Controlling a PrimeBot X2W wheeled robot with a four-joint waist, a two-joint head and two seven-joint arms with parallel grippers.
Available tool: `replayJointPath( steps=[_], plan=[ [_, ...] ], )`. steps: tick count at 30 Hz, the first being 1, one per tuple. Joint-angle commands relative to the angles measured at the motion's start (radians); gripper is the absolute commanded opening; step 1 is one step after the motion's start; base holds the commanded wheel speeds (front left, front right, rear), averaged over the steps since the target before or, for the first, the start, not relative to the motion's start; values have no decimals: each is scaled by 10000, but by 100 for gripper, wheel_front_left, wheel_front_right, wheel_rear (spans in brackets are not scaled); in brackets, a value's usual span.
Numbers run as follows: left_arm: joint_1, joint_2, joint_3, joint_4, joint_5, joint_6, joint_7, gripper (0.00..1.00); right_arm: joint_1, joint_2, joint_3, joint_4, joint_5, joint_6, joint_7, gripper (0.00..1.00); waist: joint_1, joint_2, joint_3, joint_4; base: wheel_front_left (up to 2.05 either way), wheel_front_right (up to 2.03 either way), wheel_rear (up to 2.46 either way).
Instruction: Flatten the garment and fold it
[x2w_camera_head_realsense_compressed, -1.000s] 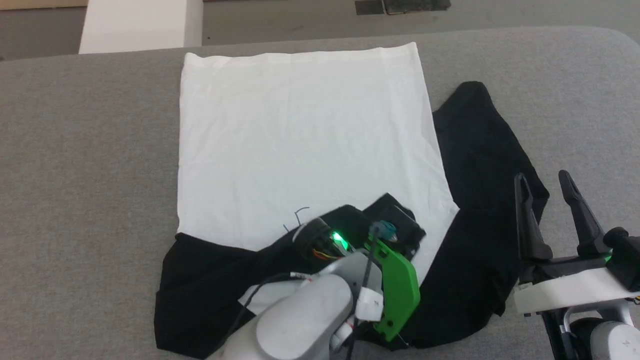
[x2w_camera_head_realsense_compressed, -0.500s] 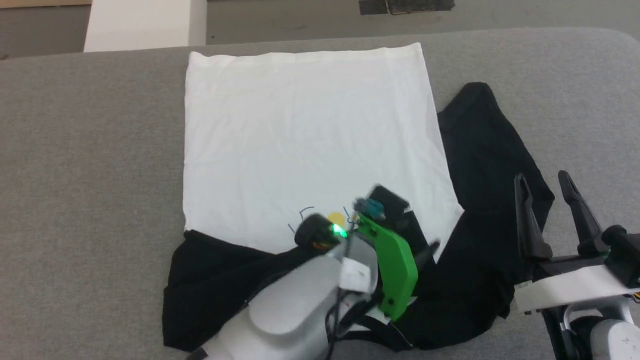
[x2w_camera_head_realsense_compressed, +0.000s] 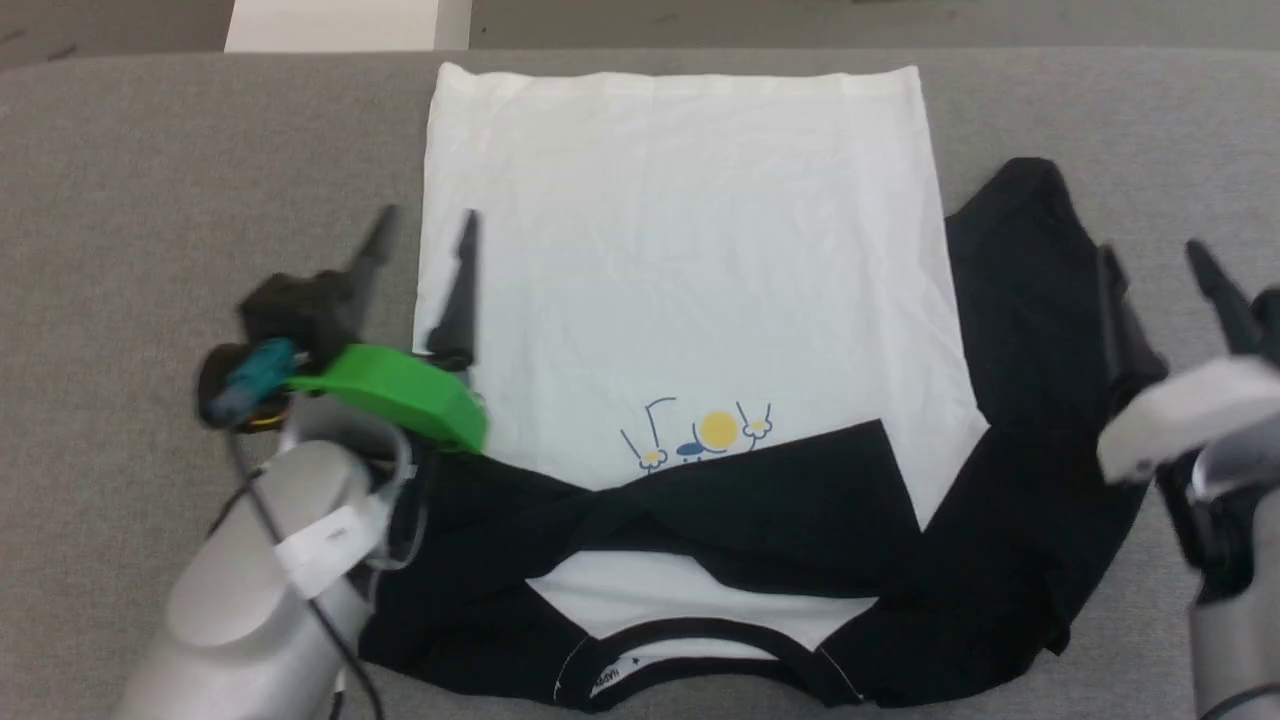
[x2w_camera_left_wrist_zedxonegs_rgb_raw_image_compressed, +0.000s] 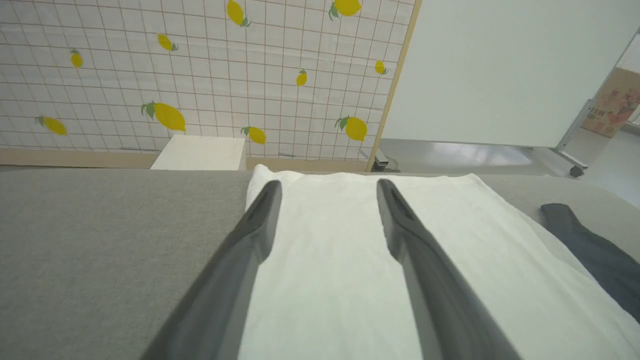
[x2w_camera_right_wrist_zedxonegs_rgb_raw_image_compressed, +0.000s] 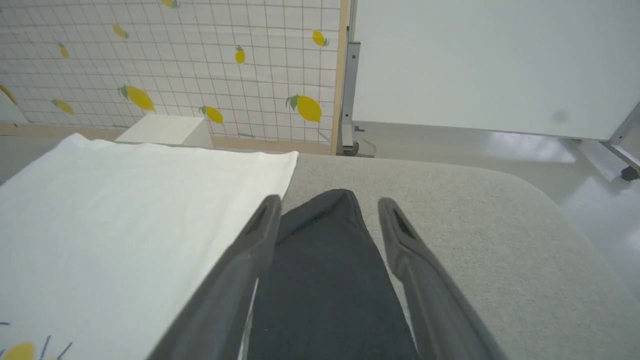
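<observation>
Lying flat on the grey worktop, the garment has its white hem close to the far edge and its black collar at the near edge. Bare grey cloth stretches wide towards the left edge and is narrower on the right, where the worktop's far right corner rounds off. One black sleeve lies spread out from the shirt's right side towards the right edge. The other sleeve is folded across the chest, just below the small yellow graphic. A white box stands beyond the far edge. The left hand is spread wide and holds nothing. It straddles the shirt's left side edge, with one finger over bare worktop and the other over white cloth; the tips do not touch. The right hand is likewise spread wide and empty, with its fingers on either side of the spread sleeve, above the fabric.
</observation>
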Motion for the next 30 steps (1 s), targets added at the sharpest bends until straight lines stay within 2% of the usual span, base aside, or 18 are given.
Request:
replayJointPath(
  steps=[1,5,9,15,21,22,23,25,26,30],
  plan=[
    [278,95,426,-399,312,131,-76,100,-534,-155,-105,373,84,-15,213,100,0,0,494,300,0,0,0],
    [1067,-27,2038,-1726,1168,262,-85,100,-1952,-791,-513,1680,106,-15,861,100,0,0,1159,637,0,0,0],
    [1696,-480,3242,-2395,1831,8,-87,100,-3172,-1306,-822,2867,177,-15,1667,100,0,0,1749,978,0,0,0],
    [2142,-1237,4279,-2583,2535,-592,-88,100,-4164,-2116,-508,3995,129,-15,3187,100,0,0,2294,1376,0,0,0],
    [2335,-1866,5129,-2630,3109,-1142,-88,100,-4549,-2571,19,4365,638,-15,4293,100,0,0,2492,1488,0,0,0],
    [2369,-1966,5237,-2593,3202,-1230,-88,100,-4556,-2615,131,4405,789,-15,4541,91,0,0,2493,1489,0,0,0],
    [2392,-2040,5315,-2552,3265,-1298,-88,100,-4555,-2651,183,4424,913,-15,4724,48,0,0,2488,1485,0,0,0],
    [2422,-2180,5484,-2478,3414,-1443,-89,100,-4506,-2727,267,4414,1118,-15,5070,12,0,0,2450,1457,0,0,0],
    [2437,-2254,5571,-2436,3492,-1520,-89,100,-4464,-2737,258,4394,1218,-15,5189,0,0,0,2403,1437,0,0,0],
    [2488,-2482,5813,-2260,3748,-1780,-89,100,-4271,-2777,-258,4182,1316,-15,4774,0,0,0,2116,1352,0,0,0]
  ],
)
